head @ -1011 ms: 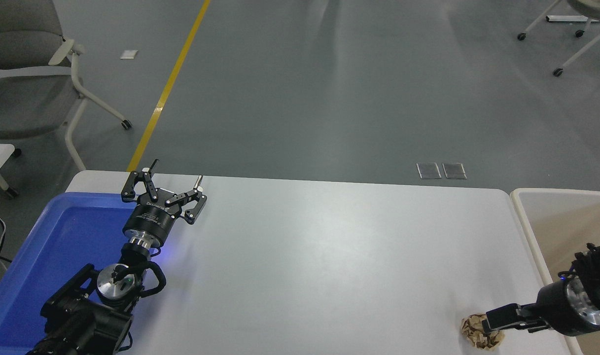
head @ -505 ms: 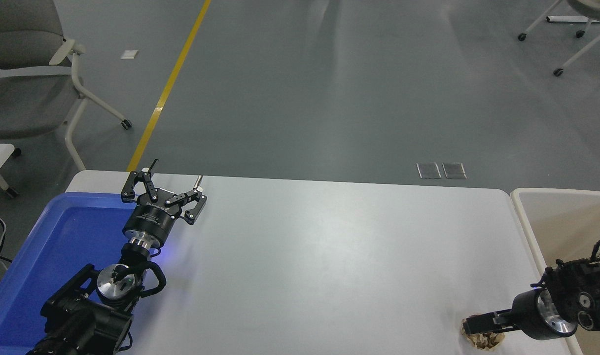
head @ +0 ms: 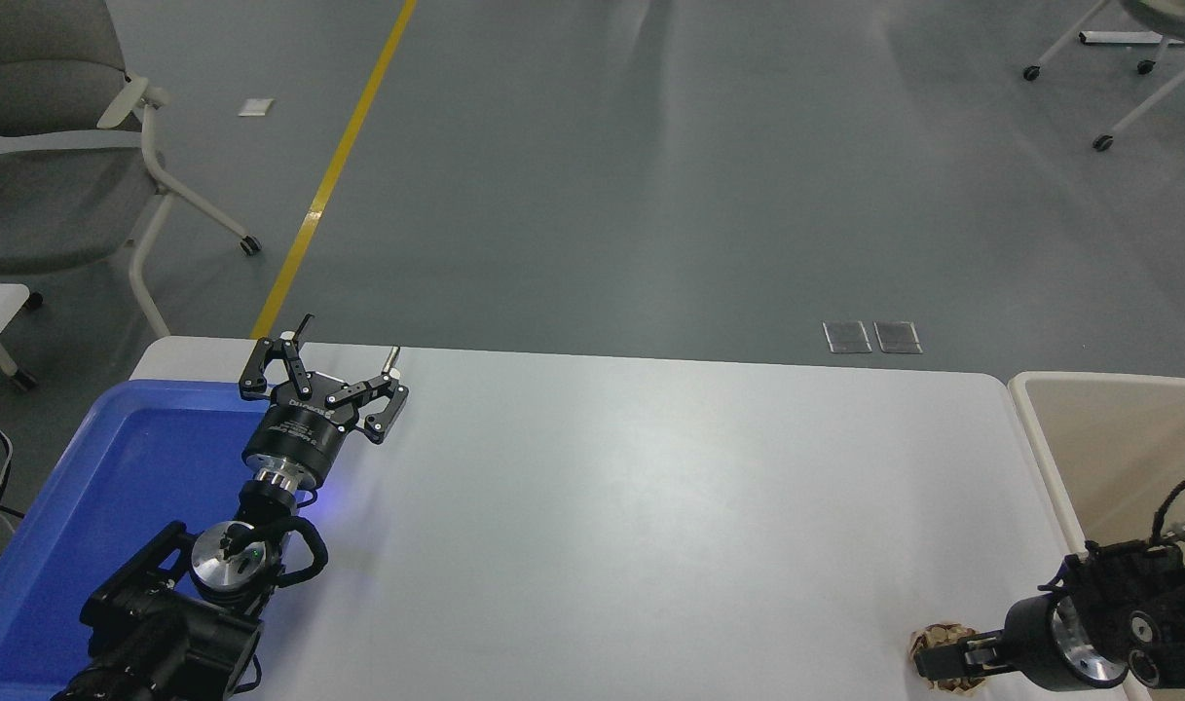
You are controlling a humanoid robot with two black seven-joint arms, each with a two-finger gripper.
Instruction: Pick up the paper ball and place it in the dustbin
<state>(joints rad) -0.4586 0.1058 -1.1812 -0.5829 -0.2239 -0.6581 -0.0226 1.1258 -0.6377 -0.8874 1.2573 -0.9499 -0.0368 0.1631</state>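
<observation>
Now the right gripper [head: 943,664] reaches in low and level from the lower right, fingers clamped around the paper ball [head: 935,641] at the table's [head: 650,506] near-right edge, just beside the dustbin [head: 1050,458]. Most of the ball is hidden. Parked lower left, the left gripper [head: 344,355] sits spread wide.

White table [head: 650,506], blue tray [head: 115,506], paper ball [head: 933,640]

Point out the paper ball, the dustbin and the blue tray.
paper ball [head: 933,639], head view, on its crumpled top left, above the gripper.
dustbin [head: 1040,428], head view, on its pale left rim.
blue tray [head: 154,458], head view, on its bare floor.
</observation>
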